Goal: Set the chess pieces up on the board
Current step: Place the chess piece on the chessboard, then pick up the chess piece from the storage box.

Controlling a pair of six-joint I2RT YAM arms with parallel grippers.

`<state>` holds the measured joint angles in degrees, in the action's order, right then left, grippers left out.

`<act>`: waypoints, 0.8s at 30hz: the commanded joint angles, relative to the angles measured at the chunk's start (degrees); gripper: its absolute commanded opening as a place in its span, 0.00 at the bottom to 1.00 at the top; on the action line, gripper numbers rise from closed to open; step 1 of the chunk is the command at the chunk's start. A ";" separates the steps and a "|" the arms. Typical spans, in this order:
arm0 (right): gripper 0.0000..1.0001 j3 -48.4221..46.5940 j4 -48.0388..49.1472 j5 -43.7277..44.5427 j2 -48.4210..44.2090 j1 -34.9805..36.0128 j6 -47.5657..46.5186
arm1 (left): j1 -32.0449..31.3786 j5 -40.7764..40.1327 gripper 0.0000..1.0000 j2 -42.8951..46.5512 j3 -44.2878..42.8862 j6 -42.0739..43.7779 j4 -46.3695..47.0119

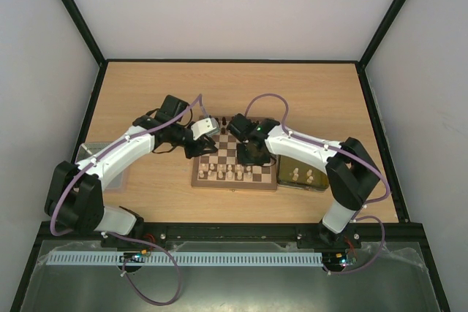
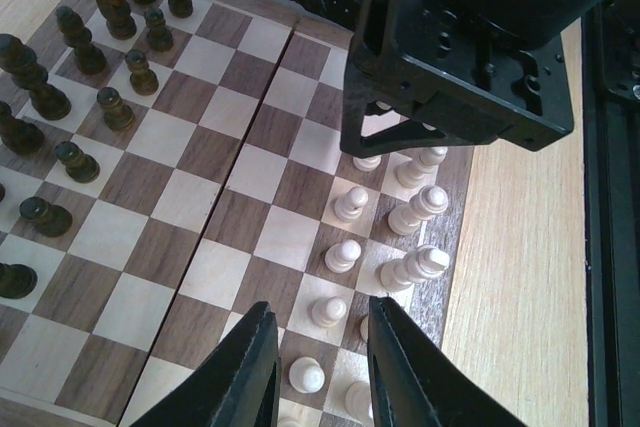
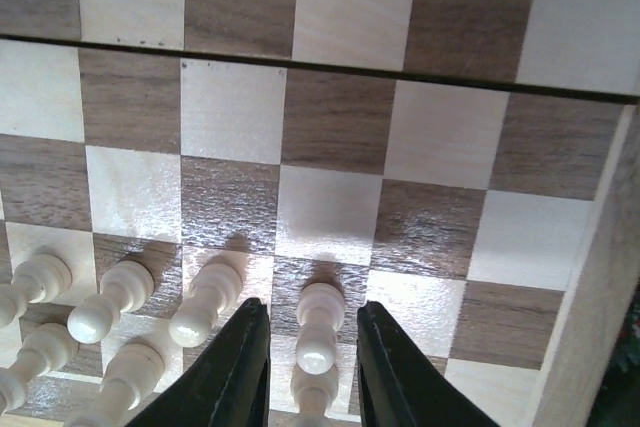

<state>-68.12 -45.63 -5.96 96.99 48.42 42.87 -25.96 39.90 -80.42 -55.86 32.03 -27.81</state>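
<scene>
Wooden board, cream pieces lining near edge

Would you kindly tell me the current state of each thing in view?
Square wooden chessboard: unfolded, lying flat.
Pale cream wooden chess pieces: standing upright on board.
Dark brown wooden chess pieces: standing upright on board.
Left gripper: open, empty.
Right gripper: open, straddling cream pawn.

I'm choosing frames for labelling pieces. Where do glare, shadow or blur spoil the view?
Right wrist: a glossy sheen washes the board ahead of the cream pieces, which cast soft shadows; left wrist: sharp, but the right arm blocks the upper right; top external: evenly lit, pieces tiny.
</scene>
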 commanded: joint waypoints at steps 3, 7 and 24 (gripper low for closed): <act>0.24 -1.75 -4.18 4.88 -3.07 -1.14 0.48 | -1.44 4.34 0.28 0.46 0.06 0.69 -0.70; 0.24 0.37 -3.27 4.60 -6.83 -3.54 1.32 | -5.79 2.43 0.27 0.16 0.63 -2.03 2.71; 0.26 17.89 -2.50 4.29 -24.12 -23.40 0.49 | -13.21 -1.43 0.31 -3.04 0.21 -8.60 11.82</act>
<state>-53.63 -46.06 -2.63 74.52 29.91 45.12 -38.48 38.81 -83.26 -55.48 24.58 -17.85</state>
